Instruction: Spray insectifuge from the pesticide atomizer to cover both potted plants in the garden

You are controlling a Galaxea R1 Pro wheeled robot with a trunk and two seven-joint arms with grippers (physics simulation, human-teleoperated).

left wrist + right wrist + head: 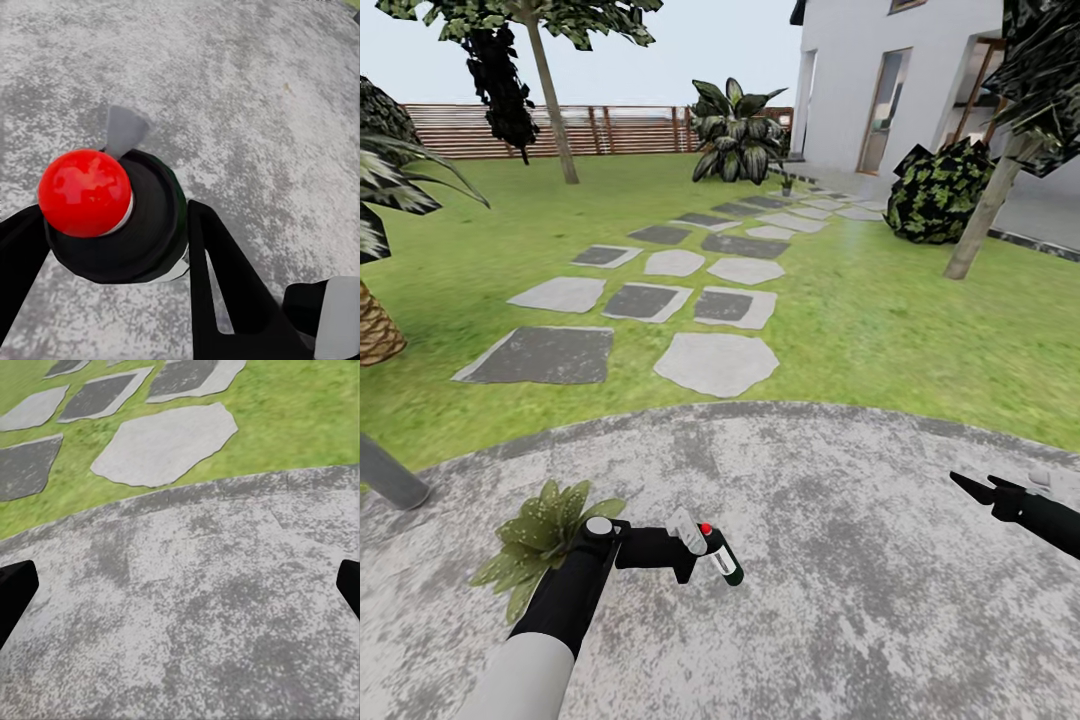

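Note:
My left gripper (698,552) is shut on the pesticide atomizer (722,560), a dark-green bottle with a white label, a pale spray head and a red knob. It is held low over the grey gravel patio (840,560) in the garden. The left wrist view looks at the atomizer (142,225) end-on, red knob up, with black fingers (225,285) on both sides. One potted plant (540,535), a low rosette of pointed green leaves, sits just left of that arm and is partly covered by it. My right gripper (972,488) hovers open and empty over the patio; its fingertips (15,592) are spread wide.
A grey pole (390,478) stands at the patio's left edge, with a palm trunk (375,335) behind it. Stepping stones (715,362) lead across the lawn toward the house (890,90). A dark bush (938,192) and a tree trunk (985,215) stand at right, and a wooden fence (630,128) at the back.

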